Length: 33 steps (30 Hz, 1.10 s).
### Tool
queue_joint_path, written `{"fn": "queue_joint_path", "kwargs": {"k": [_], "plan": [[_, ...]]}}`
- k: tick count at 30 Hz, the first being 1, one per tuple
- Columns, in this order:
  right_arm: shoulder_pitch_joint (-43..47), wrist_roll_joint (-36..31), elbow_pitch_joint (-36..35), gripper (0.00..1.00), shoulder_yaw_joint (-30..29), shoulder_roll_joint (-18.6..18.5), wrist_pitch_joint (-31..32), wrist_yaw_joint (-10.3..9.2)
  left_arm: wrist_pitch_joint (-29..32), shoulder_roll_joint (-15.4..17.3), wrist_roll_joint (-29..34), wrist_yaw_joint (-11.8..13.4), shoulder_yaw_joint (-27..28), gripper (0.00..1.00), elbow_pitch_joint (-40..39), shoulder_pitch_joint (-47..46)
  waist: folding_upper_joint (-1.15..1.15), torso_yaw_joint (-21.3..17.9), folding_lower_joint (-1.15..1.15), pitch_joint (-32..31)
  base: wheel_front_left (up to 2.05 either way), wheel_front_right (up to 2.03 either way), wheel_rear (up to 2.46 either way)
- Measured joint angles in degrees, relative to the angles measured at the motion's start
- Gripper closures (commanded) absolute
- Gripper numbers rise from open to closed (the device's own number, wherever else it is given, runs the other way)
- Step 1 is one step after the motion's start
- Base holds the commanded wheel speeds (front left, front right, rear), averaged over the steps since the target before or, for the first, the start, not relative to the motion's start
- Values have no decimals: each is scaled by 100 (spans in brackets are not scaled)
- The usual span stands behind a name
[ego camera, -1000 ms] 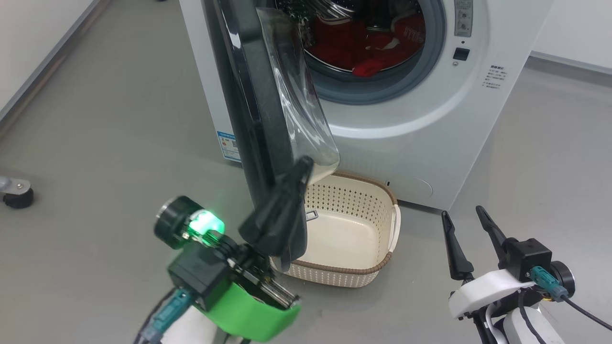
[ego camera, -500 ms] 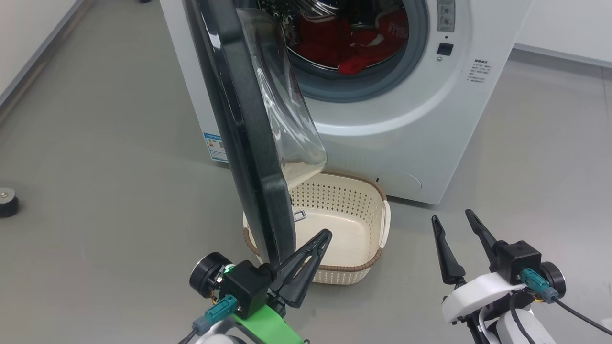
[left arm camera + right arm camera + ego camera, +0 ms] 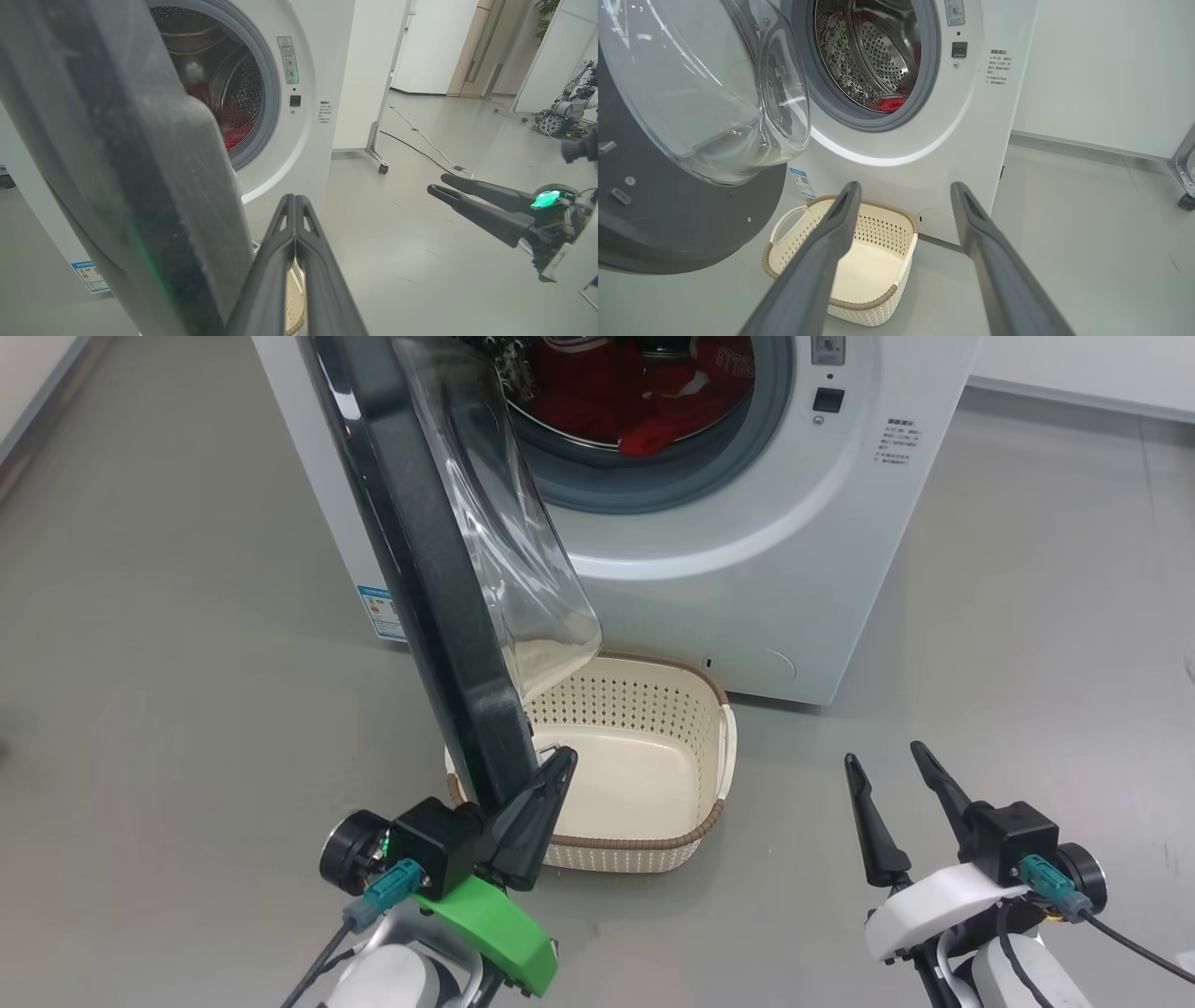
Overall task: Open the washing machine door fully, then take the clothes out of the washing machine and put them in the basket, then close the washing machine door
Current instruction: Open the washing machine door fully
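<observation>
The left gripper point(image 3: 563, 762) has slipped down from the lower face of the washing machine door point(image 3: 411, 551) to its bottom edge, its wrist rolled over, beside the basket point(image 3: 653, 843).

Glossy black-rimmed washing machine door point(image 3: 415, 569), clear glass centre, steel drum point(image 3: 878, 56).
Red cloth clothes point(image 3: 588, 392); matt cream plastic basket point(image 3: 635, 695); smooth grey floor point(image 3: 168, 663).
</observation>
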Motion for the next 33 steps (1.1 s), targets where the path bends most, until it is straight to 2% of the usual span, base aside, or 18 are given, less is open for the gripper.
{"fn": "queue_joint_path", "kwargs": {"k": [14, 33], "plan": [[-82, -35, 4, 0, -118, 18, 0, 2, -227, -102, -56, 68, 255, 100, 513, -230, 0, -43, 0, 97, 0, 0, 0], [-88, -143, 37, 0, -258, 35, 0, 53, -476, -174, 10, 541, 468, 100, 801, -249, 0, 158, 0, 119, 0, 0, 0]]}}
